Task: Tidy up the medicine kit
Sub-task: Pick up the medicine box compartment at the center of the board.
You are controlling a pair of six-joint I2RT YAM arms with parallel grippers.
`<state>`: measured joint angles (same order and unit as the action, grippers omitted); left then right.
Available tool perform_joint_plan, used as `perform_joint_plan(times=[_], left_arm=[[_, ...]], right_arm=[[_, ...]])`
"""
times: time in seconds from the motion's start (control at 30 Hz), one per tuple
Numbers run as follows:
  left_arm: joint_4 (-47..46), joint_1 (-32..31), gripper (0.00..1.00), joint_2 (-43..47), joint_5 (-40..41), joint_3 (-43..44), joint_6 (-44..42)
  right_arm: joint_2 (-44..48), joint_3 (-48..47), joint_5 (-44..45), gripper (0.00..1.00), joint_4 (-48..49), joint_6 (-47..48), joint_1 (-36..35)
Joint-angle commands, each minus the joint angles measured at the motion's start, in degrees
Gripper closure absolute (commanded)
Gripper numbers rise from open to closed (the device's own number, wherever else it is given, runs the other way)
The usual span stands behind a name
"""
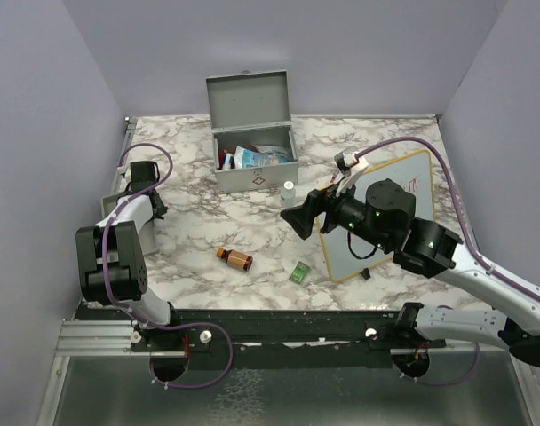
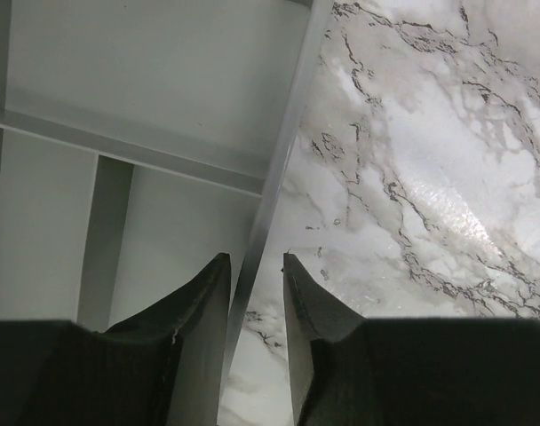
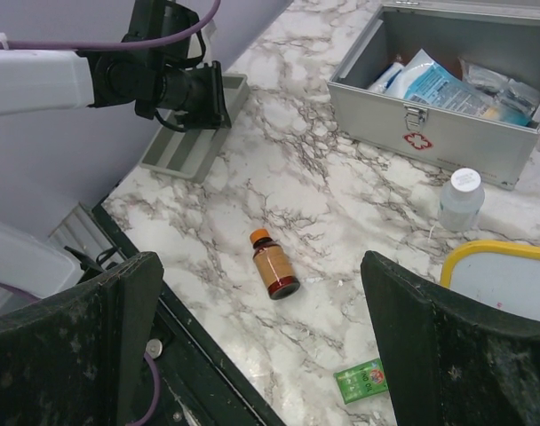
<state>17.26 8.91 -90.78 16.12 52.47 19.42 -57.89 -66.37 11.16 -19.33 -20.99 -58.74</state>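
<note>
Bottles two; kit, packet, whiteboard, tray one each.

Between the black fingers of the right gripper, an amber bottle is wearing an orange cap, and the table under it is showing white marble with grey-brown veins. Near that gripper's right finger, a green packet is showing pale print. Ahead and to its right, the medicine kit is showing plain grey with a red-and-white emblem, and blue-and-white packets are showing inside. Beside it are showing a translucent white bottle and a yellow-framed whiteboard. Under the left gripper, also black, a pale grey tray is meeting the marble.
</note>
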Motion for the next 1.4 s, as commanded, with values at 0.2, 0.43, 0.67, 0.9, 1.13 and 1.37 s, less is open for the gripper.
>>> perform_joint_plan(times=[0.2, 0.43, 0.67, 0.9, 1.13, 1.37], left_arm=[[-1.5, 0.3, 0.99, 0.1, -4.9, -0.6, -3.5], [-0.1, 0.2, 1.00, 6.6, -6.6, -0.7, -5.1], [-0.1, -1.7, 1.00, 15.2, -7.8, 1.2, -8.0], [0.1, -8.1, 1.00, 19.3, -13.2, 6.7, -20.4], [-0.6, -15.8, 1.00, 19.3, -20.9, 12.8, -31.6], [-4.1, -20.3, 1.00, 16.6, -35.5, 17.2, -43.9]], right_arm=[[1.5, 0.8, 1.4, 0.00, 0.6, 0.0, 0.3], [3.6, 3.6, 0.6, 0.00, 2.1, -2.0, 0.3], [5.6, 2.8, 1.7, 0.00, -0.5, -1.9, 0.3], [10.2, 5.5, 4.4, 0.00, 0.7, -2.6, 0.3], [10.3, 3.2, 7.1, 0.00, -1.5, -1.9, 0.3], [12.3, 3.6, 10.1, 0.00, -0.8, -2.2, 0.3]])
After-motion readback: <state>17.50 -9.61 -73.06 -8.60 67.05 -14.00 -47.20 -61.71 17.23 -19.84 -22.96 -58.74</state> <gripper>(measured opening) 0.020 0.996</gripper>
